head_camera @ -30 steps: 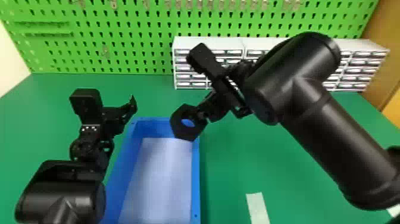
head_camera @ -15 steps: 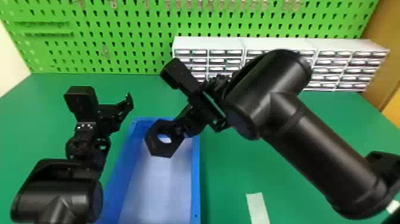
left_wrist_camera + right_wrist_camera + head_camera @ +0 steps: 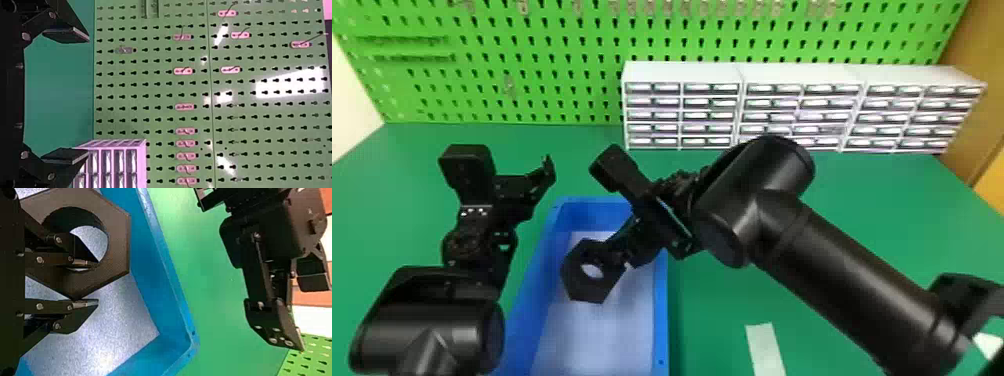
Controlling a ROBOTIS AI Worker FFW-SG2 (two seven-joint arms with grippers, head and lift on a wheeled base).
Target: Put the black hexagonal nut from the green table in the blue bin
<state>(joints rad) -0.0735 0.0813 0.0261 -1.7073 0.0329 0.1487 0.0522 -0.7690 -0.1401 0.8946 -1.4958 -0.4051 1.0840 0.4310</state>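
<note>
My right gripper point(image 3: 624, 260) is above the blue bin point(image 3: 659, 320), shut on the black hexagonal nut point(image 3: 577, 285). In the right wrist view, one finger of my right gripper point(image 3: 88, 282) passes into the hole of the nut point(image 3: 117, 243) and the other lies against its outside; the bin floor point(image 3: 117, 313) is behind them. My left gripper point(image 3: 544, 170) is parked left of the bin, over the table. In the left wrist view that left gripper point(image 3: 74, 96) has its two fingers wide apart, nothing between them.
The blue bin rests on the green table point(image 3: 722, 300), its left rim close to my left arm. White drawer units point(image 3: 682, 75) stand at the back before the green pegboard point(image 3: 572, 100). A pale strip point(image 3: 764, 345) lies right of the bin.
My right arm has moved left and somewhat toward the front with the nut, from the bin's right rim to over its inside. The left arm has shifted slightly left.
</note>
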